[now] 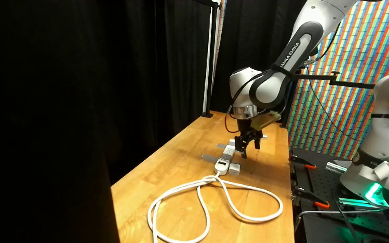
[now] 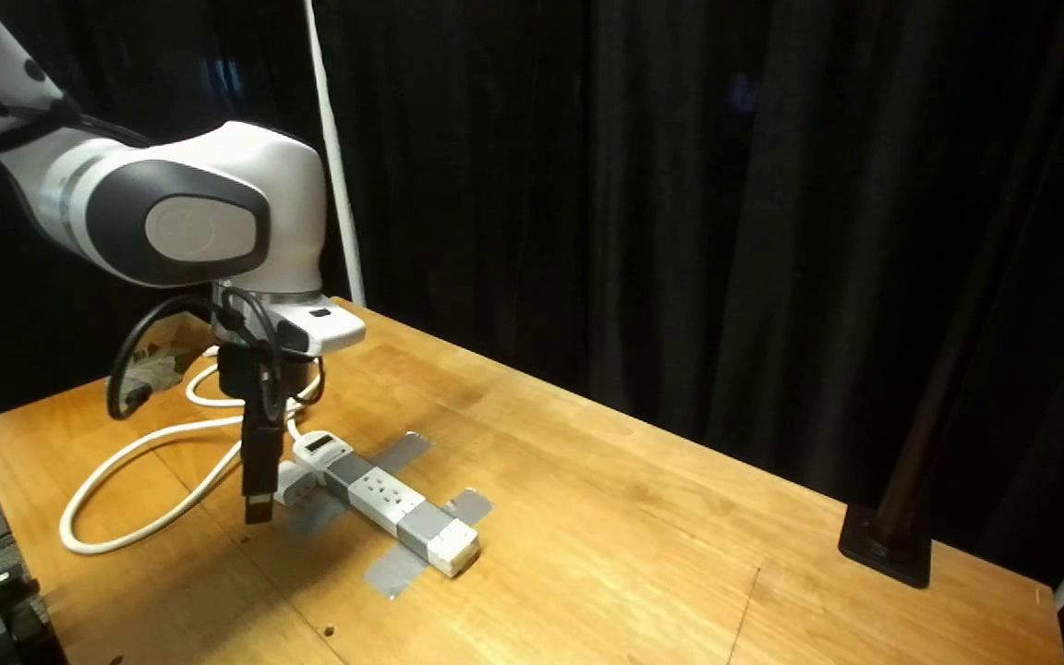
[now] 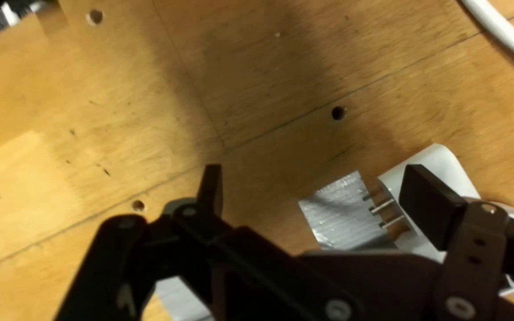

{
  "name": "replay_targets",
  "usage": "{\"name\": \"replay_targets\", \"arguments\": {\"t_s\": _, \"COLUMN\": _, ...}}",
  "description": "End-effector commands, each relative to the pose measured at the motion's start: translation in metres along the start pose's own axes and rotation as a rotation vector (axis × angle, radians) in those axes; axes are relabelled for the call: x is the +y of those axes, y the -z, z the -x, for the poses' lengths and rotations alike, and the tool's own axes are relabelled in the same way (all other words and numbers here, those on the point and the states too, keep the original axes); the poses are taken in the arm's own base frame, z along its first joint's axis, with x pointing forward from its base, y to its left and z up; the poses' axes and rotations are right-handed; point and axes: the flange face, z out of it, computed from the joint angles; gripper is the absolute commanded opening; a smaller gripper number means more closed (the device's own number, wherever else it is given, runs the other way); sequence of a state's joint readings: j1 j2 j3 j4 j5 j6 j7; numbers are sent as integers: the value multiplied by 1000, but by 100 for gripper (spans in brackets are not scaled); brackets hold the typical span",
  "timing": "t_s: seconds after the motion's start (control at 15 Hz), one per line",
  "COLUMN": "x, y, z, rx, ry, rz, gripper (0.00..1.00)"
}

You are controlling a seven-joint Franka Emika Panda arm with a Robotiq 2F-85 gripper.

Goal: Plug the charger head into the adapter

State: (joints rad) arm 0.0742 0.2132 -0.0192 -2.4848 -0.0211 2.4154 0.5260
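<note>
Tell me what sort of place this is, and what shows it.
Probably a robotics lab or test area. What shows it: a Franka Emika arm, black curtains hung behind it in both exterior views and, in an exterior view, a perforated black board.

In both exterior views, set well back, I look slantwise down on the tabletop (image 1: 167,168), from opposite ends of the adapter (image 2: 386,500) they share. My wrist view faces down close to it, fingers (image 3: 431,207) in the lower half.
</note>
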Motion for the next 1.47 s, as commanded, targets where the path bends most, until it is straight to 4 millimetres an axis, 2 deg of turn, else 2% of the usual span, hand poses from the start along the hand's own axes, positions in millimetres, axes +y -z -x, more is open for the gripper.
{"name": "replay_targets", "arguments": {"t_s": 0.0, "x": -5, "y": 0, "z": 0, "rx": -89, "ry": -86, "rz": 39, "gripper": 100}}
{"name": "replay_targets", "arguments": {"t_s": 0.27, "x": -8, "y": 1, "z": -1, "rx": -65, "ry": -154, "rz": -15, "gripper": 100}}
{"name": "replay_targets", "arguments": {"t_s": 0.53, "x": -22, "y": 5, "z": -2, "rx": 20, "ry": -126, "rz": -62, "gripper": 100}}
{"name": "replay_targets", "arguments": {"t_s": 0.6, "x": -14, "y": 2, "z": -3, "rx": -6, "ry": -138, "rz": -31, "gripper": 100}}
{"name": "replay_targets", "arguments": {"t_s": 1.0, "x": -14, "y": -1, "z": -2, "rx": -10, "ry": -137, "rz": -28, "gripper": 100}}
{"name": "replay_targets", "arguments": {"t_s": 1.07, "x": -16, "y": -5, "z": -1, "rx": 3, "ry": -227, "rz": 8, "gripper": 100}}
{"name": "replay_targets", "arguments": {"t_s": 1.4, "x": -51, "y": -26, "z": 14, "rx": -6, "ry": -475, "rz": 82, "gripper": 100}}
